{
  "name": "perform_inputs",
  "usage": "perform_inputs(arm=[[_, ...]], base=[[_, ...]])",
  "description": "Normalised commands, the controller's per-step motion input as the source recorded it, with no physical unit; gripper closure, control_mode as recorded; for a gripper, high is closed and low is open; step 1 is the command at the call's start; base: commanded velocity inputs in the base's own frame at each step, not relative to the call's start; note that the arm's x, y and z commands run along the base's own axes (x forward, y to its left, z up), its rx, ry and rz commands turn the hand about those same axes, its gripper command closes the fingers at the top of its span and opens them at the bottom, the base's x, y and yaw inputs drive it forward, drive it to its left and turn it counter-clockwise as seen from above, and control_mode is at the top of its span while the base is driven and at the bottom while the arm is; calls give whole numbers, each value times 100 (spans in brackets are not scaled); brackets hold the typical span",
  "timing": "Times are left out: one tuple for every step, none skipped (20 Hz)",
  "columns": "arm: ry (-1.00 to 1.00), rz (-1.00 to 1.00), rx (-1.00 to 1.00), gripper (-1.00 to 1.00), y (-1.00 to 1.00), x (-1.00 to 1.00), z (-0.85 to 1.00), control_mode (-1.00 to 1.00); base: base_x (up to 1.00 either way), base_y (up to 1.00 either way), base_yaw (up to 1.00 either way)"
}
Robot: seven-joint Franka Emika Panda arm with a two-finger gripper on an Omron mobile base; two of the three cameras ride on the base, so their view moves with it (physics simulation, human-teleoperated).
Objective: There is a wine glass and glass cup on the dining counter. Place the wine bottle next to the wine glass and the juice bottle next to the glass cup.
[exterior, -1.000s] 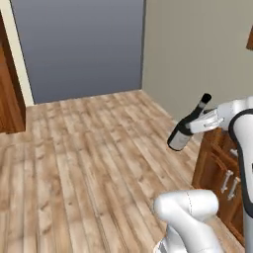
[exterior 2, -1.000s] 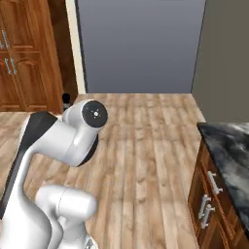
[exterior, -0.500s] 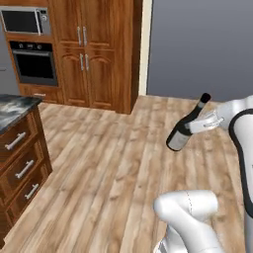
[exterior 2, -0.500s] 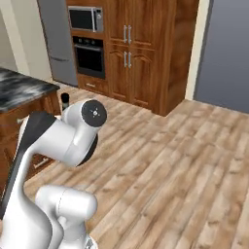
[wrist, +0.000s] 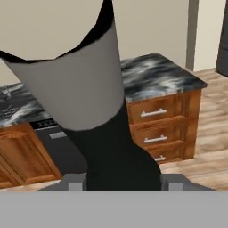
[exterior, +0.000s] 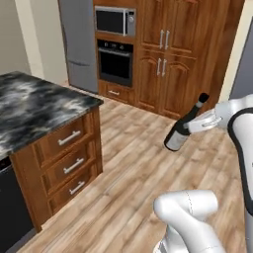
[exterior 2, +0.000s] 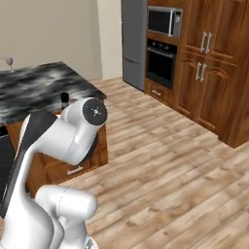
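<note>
My gripper (exterior: 189,126) is shut on the wine bottle (exterior: 177,137), a slim dark bottle with a pale label, and holds it tilted in the air above the wood floor. In the hand view the wine bottle (wrist: 104,111) stands close up between the fingertips (wrist: 74,182). Its dark cap (exterior 2: 64,97) peeks out behind my arm in the right base view. The dining counter (exterior: 34,101), with a marbled stone top on a wood base, lies to the left. A small stemmed wine glass (exterior 2: 8,62) stands at the far end of the dining counter (exterior 2: 41,85). The juice bottle and the glass cup are out of view.
A grey fridge (exterior: 79,44) stands against the back wall. Beside it are a built-in oven (exterior: 115,62) with a microwave (exterior: 114,20) above and tall wood cabinets (exterior: 183,54). The counter's drawer front (exterior: 66,158) faces the wood floor (exterior: 128,173).
The whole picture has swung as the base turned. The plain wall gave way to the cabinets, oven and marbled counter. The bottle stays in my gripper at the same pose.
</note>
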Motion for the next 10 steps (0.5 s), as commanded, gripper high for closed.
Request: perform_inputs(arm=[[0,0,0,100,0,0,0,100],[0,0,0,100,0,0,0,100],[0,0,0,100,0,0,0,100],[0,0,0,100,0,0,0,100],[0,0,0,100,0,0,0,100],[0,0,0,100,0,0,0,100],[0,0,0,100,0,0,0,100],[0,0,0,100,0,0,0,100],[0,0,0,100,0,0,0,100],[0,0,0,100,0,0,0,100]], base=[[100,-40,47],[100,-43,44],[100,-50,41],[100,-54,38],[100,-54,36],[100,-57,35],[100,-59,34],[100,-62,33],[100,-64,31],[100,-65,31]])
